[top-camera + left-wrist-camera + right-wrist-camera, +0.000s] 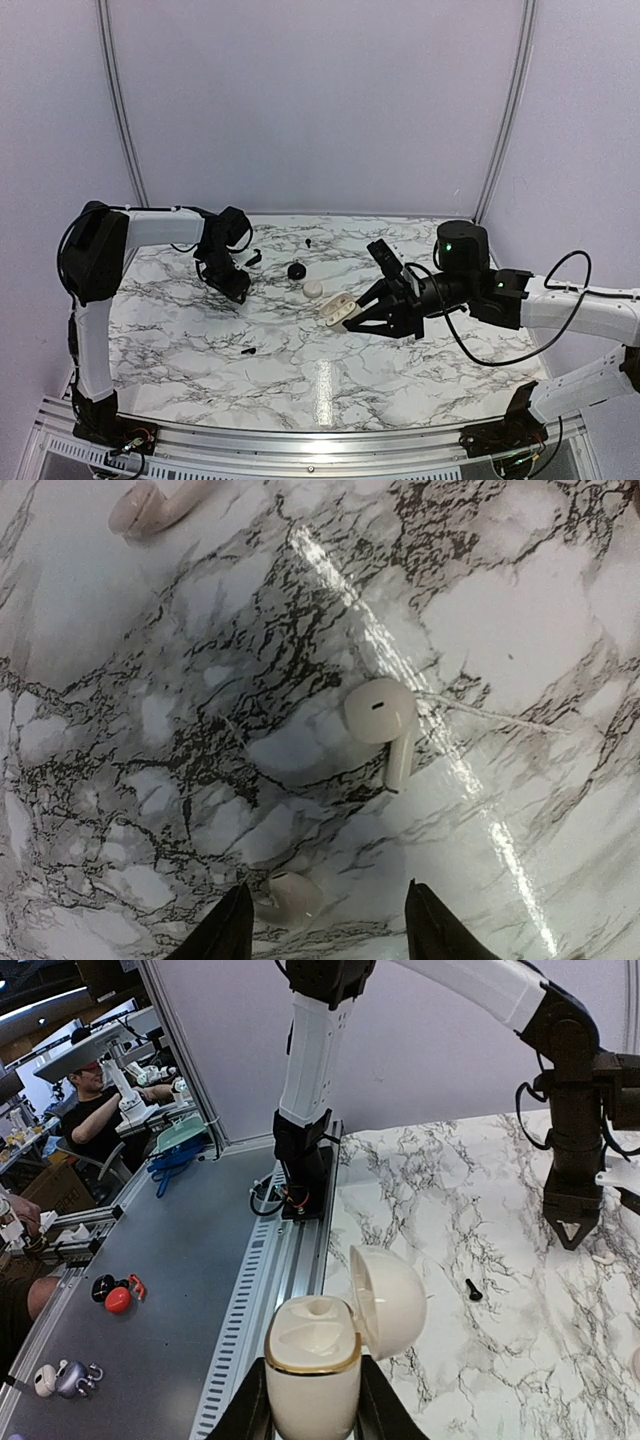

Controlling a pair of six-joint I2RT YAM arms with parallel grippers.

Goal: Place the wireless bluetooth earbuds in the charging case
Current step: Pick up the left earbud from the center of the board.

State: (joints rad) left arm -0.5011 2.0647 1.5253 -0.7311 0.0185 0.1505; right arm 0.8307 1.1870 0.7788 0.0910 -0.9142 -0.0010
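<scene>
The charging case (312,1360) is cream-white with a gold rim. Its lid stands open and both sockets are empty. My right gripper (312,1405) is shut on its body and holds it above the table; the case also shows in the top view (338,309). In the left wrist view the earbuds look cream-white, not black. One with a stem (385,722) lies ahead on the marble. A second (290,898) lies between the fingertips of my open left gripper (325,930), nearer the left finger. A pinkish third (150,504) lies at the far left.
In the top view a black round puck (296,271) and a white round piece (313,289) lie between the arms. Small black stubs lie at the front left (248,351) and at the back (308,242). The left gripper (238,285) points down at the marble table (200,330).
</scene>
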